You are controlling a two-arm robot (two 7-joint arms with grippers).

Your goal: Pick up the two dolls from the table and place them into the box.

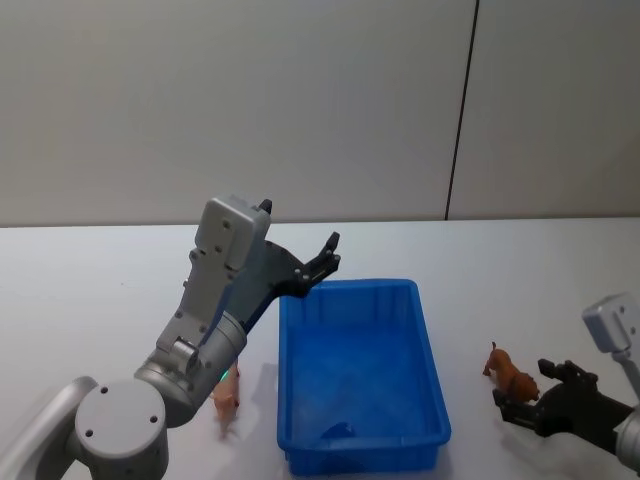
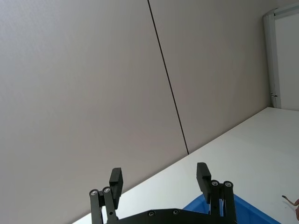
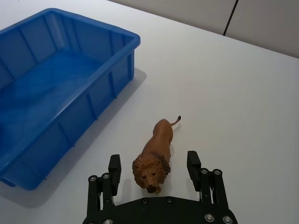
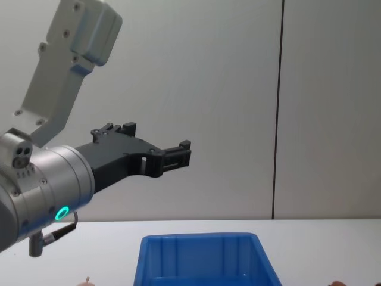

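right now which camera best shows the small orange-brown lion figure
The right wrist view: the small orange-brown lion figure stands whole on the white table, head between the fingers of the open right gripper. The head view shows it tiny, right of the blue plastic bin; the chest view, at most a sliver.

A plain pale grey wall (image 1: pixel 250 100) of large flat panels is seen behind the white surface (image 1: pixel 100 260), which is met along a straight line. Two panels are divided by a thin dark vertical seam (image 1: pixel 462 110), right of centre. In the left wrist view a white frame (image 2: pixel 269 56), as of a door, is set at the wall's end. Everything is lit softly and evenly.
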